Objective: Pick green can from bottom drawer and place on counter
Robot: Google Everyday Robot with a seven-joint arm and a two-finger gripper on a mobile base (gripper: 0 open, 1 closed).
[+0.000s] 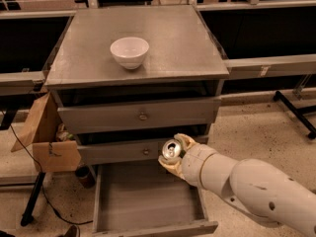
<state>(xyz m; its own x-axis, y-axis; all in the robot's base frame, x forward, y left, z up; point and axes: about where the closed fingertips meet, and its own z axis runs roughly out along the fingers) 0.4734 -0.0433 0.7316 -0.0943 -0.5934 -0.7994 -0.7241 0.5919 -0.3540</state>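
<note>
My gripper (173,154) is shut on the green can (171,150), whose shiny silver top with pull tab faces the camera. It holds the can in the air in front of the middle drawer (123,151), above the open bottom drawer (143,201). The bottom drawer's flat grey floor is bare. The counter (182,43) is the grey metal top of the cabinet, well above the gripper. My white arm (247,186) comes in from the lower right.
A white bowl (129,52) stands on the counter left of centre. The top drawer (143,115) is shut. A cardboard box (47,142) stands at the cabinet's left side. Dark benches flank the cabinet; a black stand leg (34,201) is at lower left.
</note>
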